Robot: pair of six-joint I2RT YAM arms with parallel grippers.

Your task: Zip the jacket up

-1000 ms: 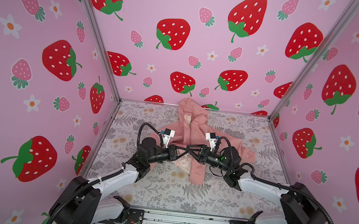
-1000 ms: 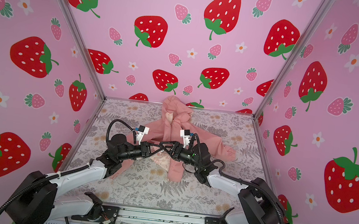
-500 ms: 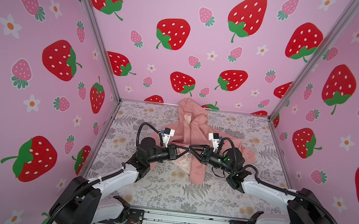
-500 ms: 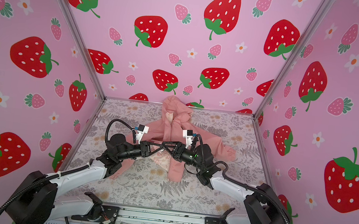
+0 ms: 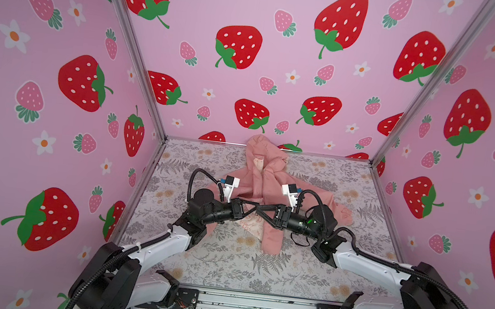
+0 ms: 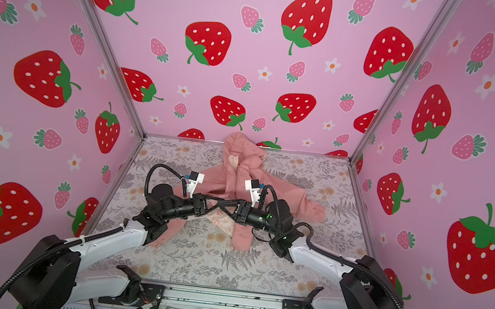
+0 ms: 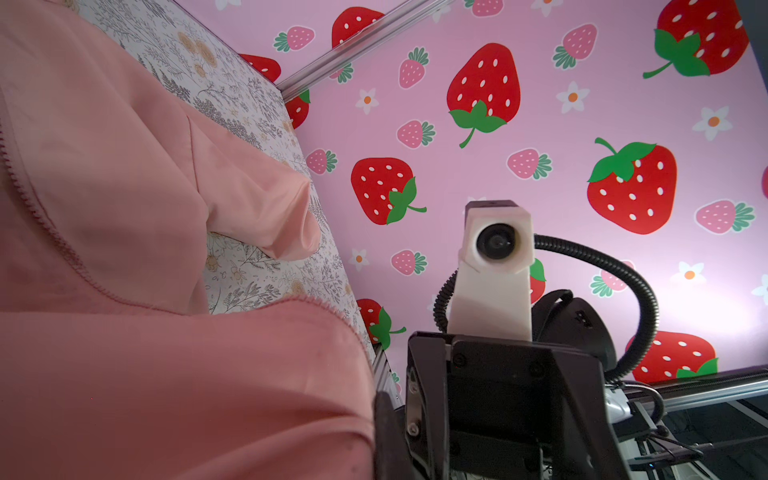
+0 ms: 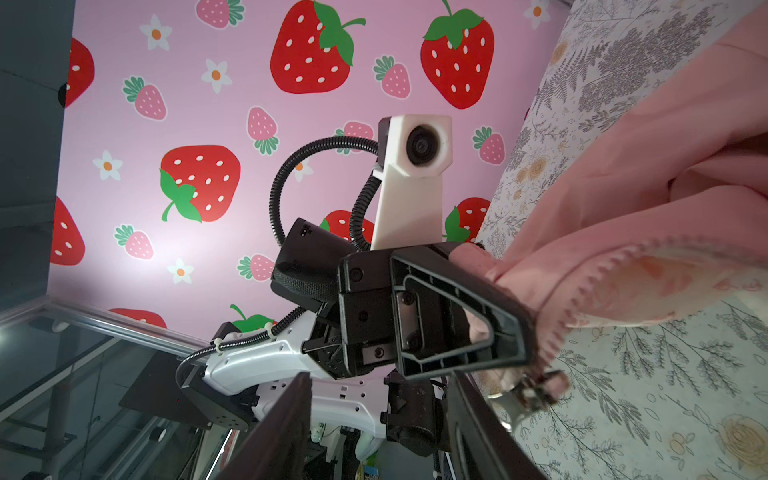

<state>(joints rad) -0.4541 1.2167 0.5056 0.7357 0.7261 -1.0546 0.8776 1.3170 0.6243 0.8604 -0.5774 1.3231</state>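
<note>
Your jacket (image 5: 268, 180) lies in the middle of the floral-printed table cover (image 5: 227, 255). Its puffy hood (image 5: 264, 151) is bunched against the far wall (image 5: 266, 67), and the sleeves spread out to left and right. The right sleeve ends in a gathered cuff (image 5: 342, 211). The cloth is a soft, matte salmon pink, creased into rounded folds. At the near hem the front panels gape, showing a patch of cream lining (image 5: 247, 222) with faint pink print.

Your left gripper (image 5: 250, 209) is clenched on the jacket's front edge. In the right wrist view its black, triangular, open-framed plastic finger (image 8: 432, 268) pinches the fabric right beside a row of small pink zipper teeth (image 8: 590, 282). Just beside that fingertip hangs a small metallic zipper piece (image 8: 536, 390), too blurred for you to make out further.

Your right gripper (image 5: 260, 211) points straight at the left gripper, and their tips almost meet over the hem in both top views. Its jaws stand apart, and its own wrist view shows nothing between them. Its two dark, flat fingers (image 8: 282, 436) show there with a clear gap.
</note>
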